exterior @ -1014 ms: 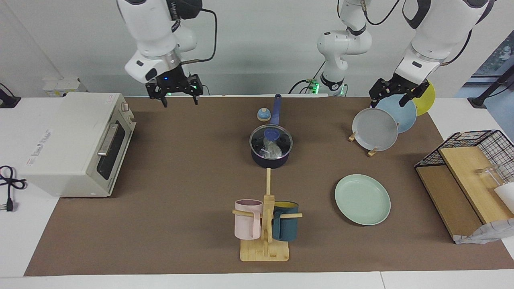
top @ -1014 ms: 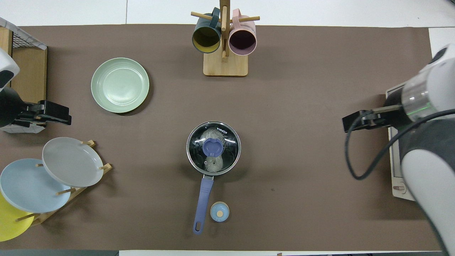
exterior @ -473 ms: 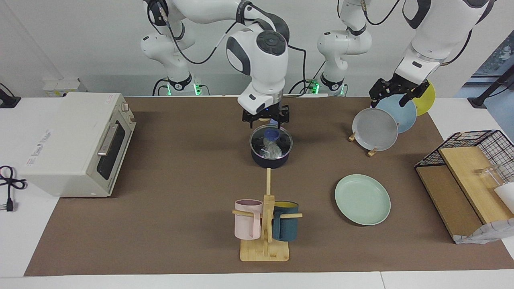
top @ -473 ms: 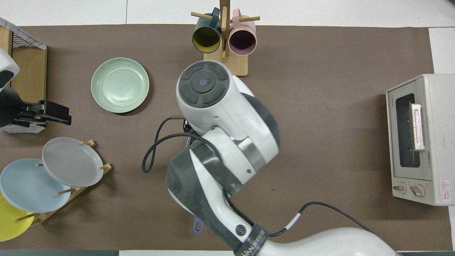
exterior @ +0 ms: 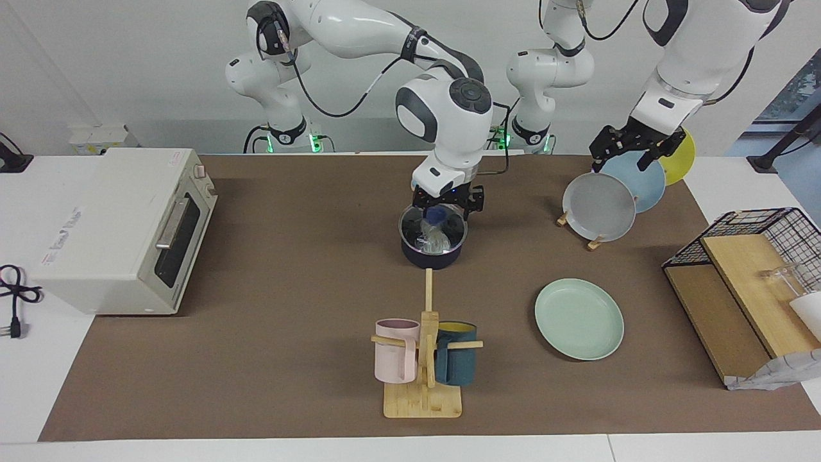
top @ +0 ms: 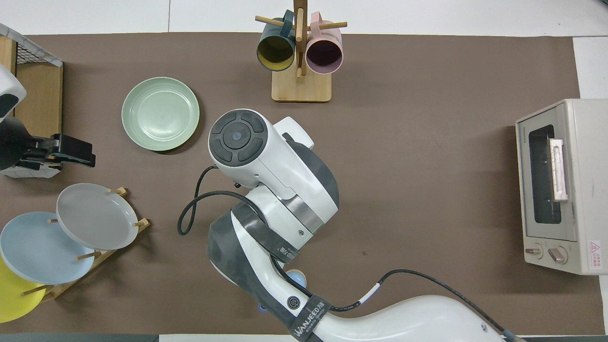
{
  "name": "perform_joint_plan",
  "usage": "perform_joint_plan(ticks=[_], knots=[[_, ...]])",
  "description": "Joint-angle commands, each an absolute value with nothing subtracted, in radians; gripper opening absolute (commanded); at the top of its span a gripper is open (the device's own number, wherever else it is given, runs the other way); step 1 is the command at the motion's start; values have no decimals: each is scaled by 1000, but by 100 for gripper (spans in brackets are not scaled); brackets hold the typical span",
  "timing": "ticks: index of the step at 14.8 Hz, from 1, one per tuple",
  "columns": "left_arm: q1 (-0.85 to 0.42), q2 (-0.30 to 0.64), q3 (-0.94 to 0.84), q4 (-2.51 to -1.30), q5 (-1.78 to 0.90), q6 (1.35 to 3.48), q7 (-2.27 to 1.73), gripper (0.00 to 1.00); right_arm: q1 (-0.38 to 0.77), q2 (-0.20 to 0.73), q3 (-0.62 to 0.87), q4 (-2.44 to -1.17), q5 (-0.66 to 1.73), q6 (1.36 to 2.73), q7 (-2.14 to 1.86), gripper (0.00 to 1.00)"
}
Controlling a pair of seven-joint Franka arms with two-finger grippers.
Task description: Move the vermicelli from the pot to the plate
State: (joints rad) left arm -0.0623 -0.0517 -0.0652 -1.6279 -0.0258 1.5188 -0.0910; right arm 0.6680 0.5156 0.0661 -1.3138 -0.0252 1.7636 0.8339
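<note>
With the glass lid (exterior: 433,226) sitting on the pot (exterior: 432,247), what matters is what lies straight beneath my right end effector (exterior: 447,204): the lid's blue knob (exterior: 436,214), right under my fingertips. My right end effector hangs low over the pot's middle, fingers pointing down and spread on either side of the knob; I cannot tell whether they touch it yet. From above my own arm hides the pot entirely. The vermicelli (exterior: 431,239) sits inside the pot, a pale bundle seen through the glass, so it lies below my end effector but is sealed off; I judge the lid has to come off first. The plate (exterior: 579,318) lies on the surface farther from the robots than the pot and toward the left arm's end. My left end effector (exterior: 632,149) waits over the plate rack (exterior: 593,242), fingers apart and holding nothing, and it is the nearer one to the plate.
</note>
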Motion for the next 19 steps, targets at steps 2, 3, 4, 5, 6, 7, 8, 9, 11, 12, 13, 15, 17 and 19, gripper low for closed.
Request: perform_joint_plan(ticks=[2, 3, 4, 5, 6, 7, 8, 9, 11, 12, 13, 15, 17, 19], knots=[[-58, -61, -71, -1626, -9, 1512, -83, 100, 664, 439, 74, -1477, -26, 1842, 833, 100], [-58, -61, -71, -1625, -9, 1516, -81, 100, 667, 431, 74, -1497, -26, 1851, 833, 100], [-60, -61, -71, -1626, -9, 1516, -81, 100, 667, 428, 74, -1500, -26, 1850, 833, 100], [-60, -61, -71, -1626, -9, 1513, -81, 100, 667, 426, 74, -1505, -25, 1848, 833, 100], [-58, -63, -71, -1626, -9, 1511, -83, 100, 667, 425, 74, -1514, -22, 1850, 833, 100], [-58, -63, -71, -1626, -9, 1509, -84, 100, 667, 422, 77, -1522, -21, 1851, 833, 100], [-61, -63, -71, -1626, -9, 1508, -86, 100, 667, 416, 78, -1532, -21, 1852, 833, 100], [-63, -63, -71, -1626, -9, 1511, -86, 100, 667, 411, 78, -1542, -21, 1852, 833, 100], [-58, -61, -71, -1625, -11, 1522, -87, 100, 667, 410, 78, -1546, -21, 1852, 831, 99], [-58, -61, -71, -1626, -11, 1522, -86, 100, 667, 410, 78, -1546, -21, 1853, 831, 97], [-58, -61, -71, -1625, -11, 1522, -84, 100, 669, 410, 78, -1546, -21, 1853, 831, 96], [-57, -61, -69, -1626, -11, 1523, -83, 100, 669, 410, 80, -1548, -21, 1856, 830, 94], [-55, -61, -69, -1626, -11, 1525, -83, 100, 669, 410, 81, -1548, -21, 1861, 828, 89], [-55, -61, -69, -1626, -11, 1531, -83, 100, 669, 410, 81, -1549, -21, 1864, 828, 80]])
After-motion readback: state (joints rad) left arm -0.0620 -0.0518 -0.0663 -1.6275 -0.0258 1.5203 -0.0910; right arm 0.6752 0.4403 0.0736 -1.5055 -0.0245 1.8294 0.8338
